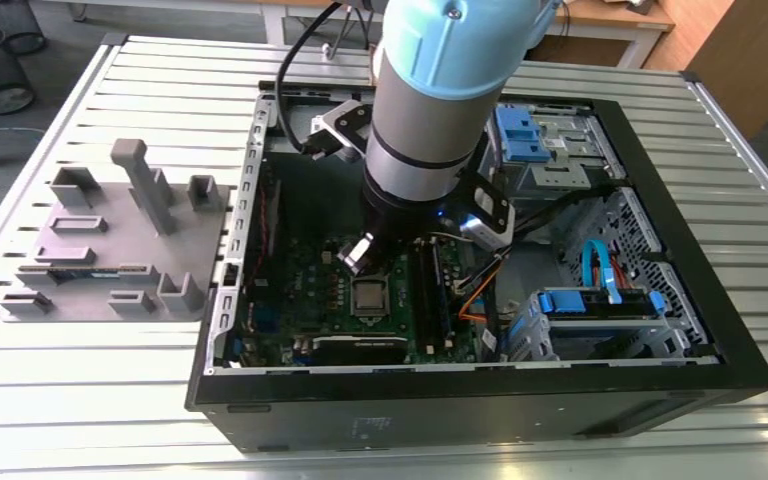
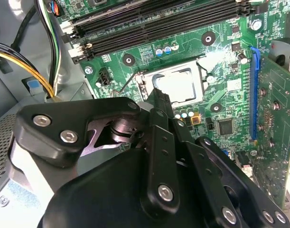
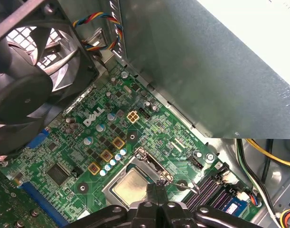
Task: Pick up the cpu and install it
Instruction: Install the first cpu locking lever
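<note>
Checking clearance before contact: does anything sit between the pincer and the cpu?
Nothing visible does. In the first wrist view the pincer hangs close over the edge of the cpu, which lies uncovered in its socket.

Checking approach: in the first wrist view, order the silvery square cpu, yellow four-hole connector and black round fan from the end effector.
1. silvery square cpu, in its socket beside the end effector.
2. yellow four-hole connector, mid-board.
3. black round fan, at the case wall.
</note>
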